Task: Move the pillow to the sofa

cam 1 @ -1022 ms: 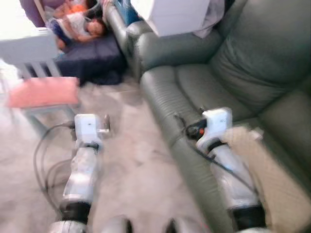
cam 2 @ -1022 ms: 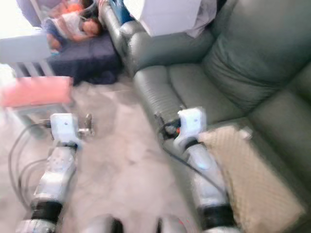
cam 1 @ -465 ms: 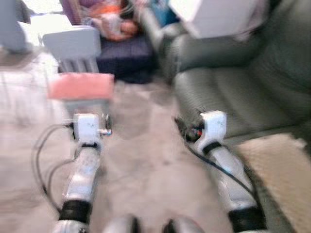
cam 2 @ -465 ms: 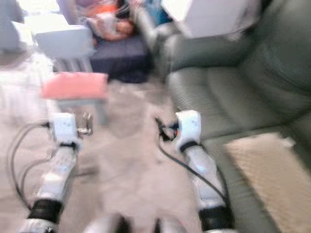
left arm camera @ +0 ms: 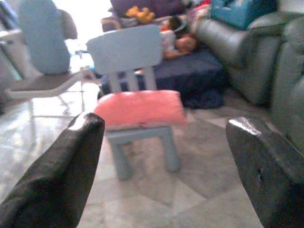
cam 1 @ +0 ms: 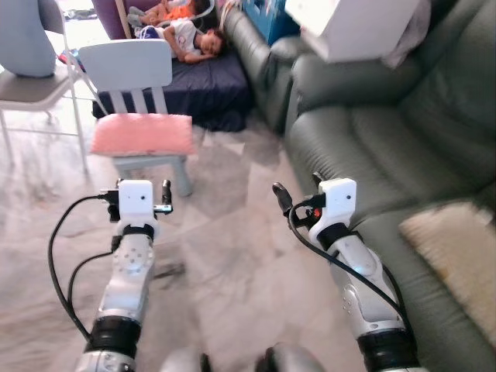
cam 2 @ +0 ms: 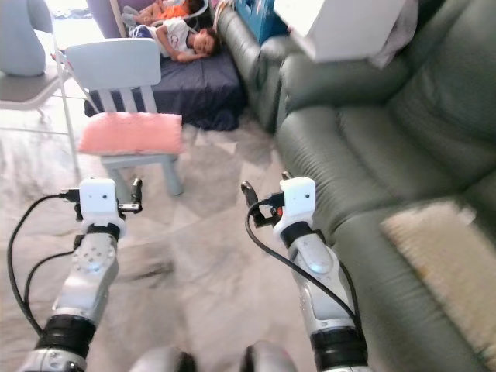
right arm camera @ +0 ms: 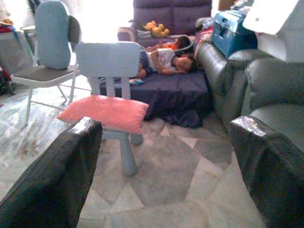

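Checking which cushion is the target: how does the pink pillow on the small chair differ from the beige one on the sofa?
The pink pillow lies on the small chair, out on the floor; the beige pillow already lies on the green sofa. The pink one is plain coral; the beige one looks pale and textured. Both lie flat, untouched by either gripper.

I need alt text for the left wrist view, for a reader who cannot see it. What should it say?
A pink pillow lies on the seat of a small pale blue chair, seen between the left gripper's two open black fingers. Behind the chair, a person lies on a dark blue mattress, and a grey-green sofa stands alongside.
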